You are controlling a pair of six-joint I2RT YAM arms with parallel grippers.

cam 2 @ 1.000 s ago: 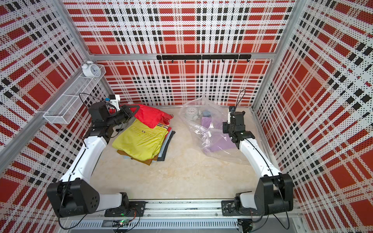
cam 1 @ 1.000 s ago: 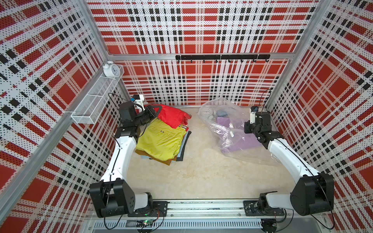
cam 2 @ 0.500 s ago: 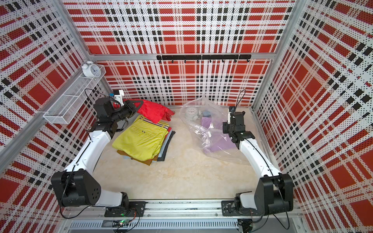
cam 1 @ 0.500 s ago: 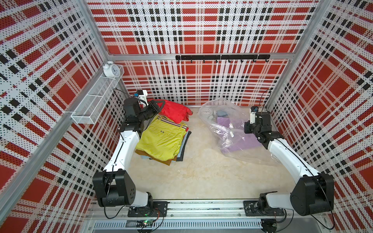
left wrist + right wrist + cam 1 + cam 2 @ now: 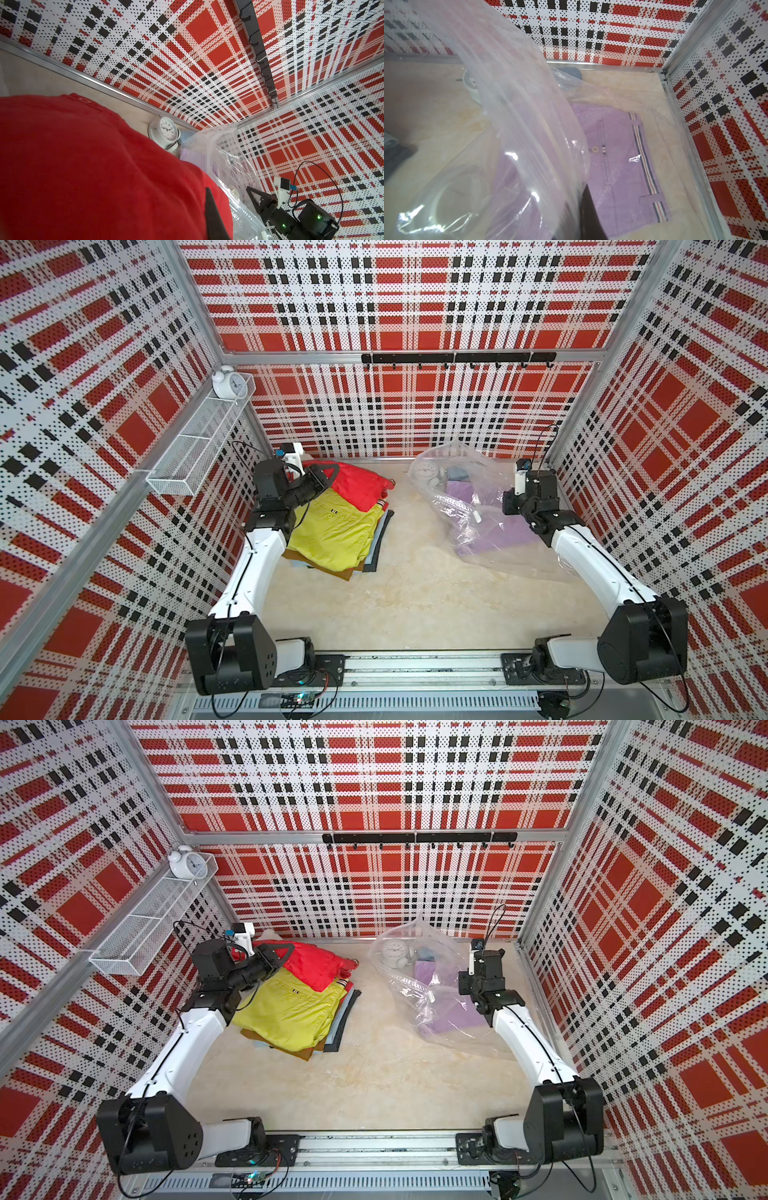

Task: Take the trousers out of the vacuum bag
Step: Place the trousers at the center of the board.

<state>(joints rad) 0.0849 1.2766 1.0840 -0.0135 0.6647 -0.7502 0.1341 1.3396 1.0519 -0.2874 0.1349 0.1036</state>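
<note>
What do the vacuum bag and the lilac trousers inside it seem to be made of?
The vacuum bag: thin clear plastic film, glossy, judging by glints and crinkles. The lilac trousers: matte woven cloth, possibly cotton; stitched seams and a button show.

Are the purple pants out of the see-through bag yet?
No, the lilac trousers lie folded inside the vacuum bag, seen through its clear plastic in the right wrist view.

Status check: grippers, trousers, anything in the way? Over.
Left gripper shut on red trousers at the pile. Right gripper shut on vacuum bag. Lilac trousers still inside it. Alarm clock beside bag, not blocking.
</note>
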